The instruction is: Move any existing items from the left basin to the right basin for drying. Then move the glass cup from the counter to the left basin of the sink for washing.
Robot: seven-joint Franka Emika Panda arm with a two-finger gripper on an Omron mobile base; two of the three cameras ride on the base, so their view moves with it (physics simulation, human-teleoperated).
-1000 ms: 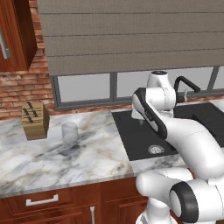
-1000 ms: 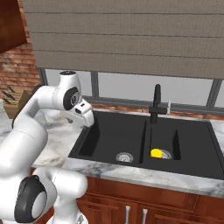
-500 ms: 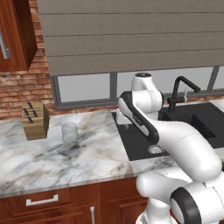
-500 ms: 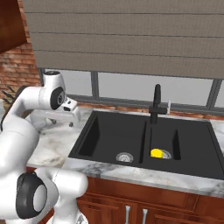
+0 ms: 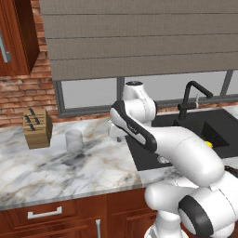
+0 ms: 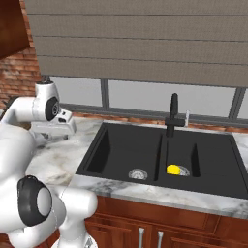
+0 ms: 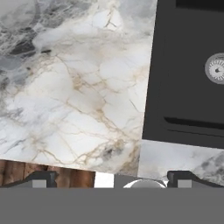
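The glass cup (image 5: 73, 140) stands upright on the white marble counter (image 5: 56, 167), to the left of the black sink (image 6: 160, 155). My gripper (image 5: 115, 135) hangs over the counter between the cup and the sink's left edge, open and holding nothing. In the hand view its fingertips (image 7: 41, 179) stand wide apart above marble, with the left basin (image 7: 183, 78) and its drain (image 7: 216, 68) at the right and the cup's rim (image 7: 18, 12) at the top left corner. The small yellow container (image 6: 173, 169) lies in the narrower right basin (image 6: 206, 162). The left basin (image 6: 121, 150) holds just its silver drain (image 6: 138, 173).
A wooden knife block (image 5: 37, 128) stands at the back of the counter, left of the cup. The black curved faucet (image 6: 173, 116) rises behind the sink divider. Brick wall and a window with a blind run along the back.
The arm has swung left, from above the sink's left basin to over the counter nearer the glass cup. The gripper has stayed open. The yellow container has not moved.
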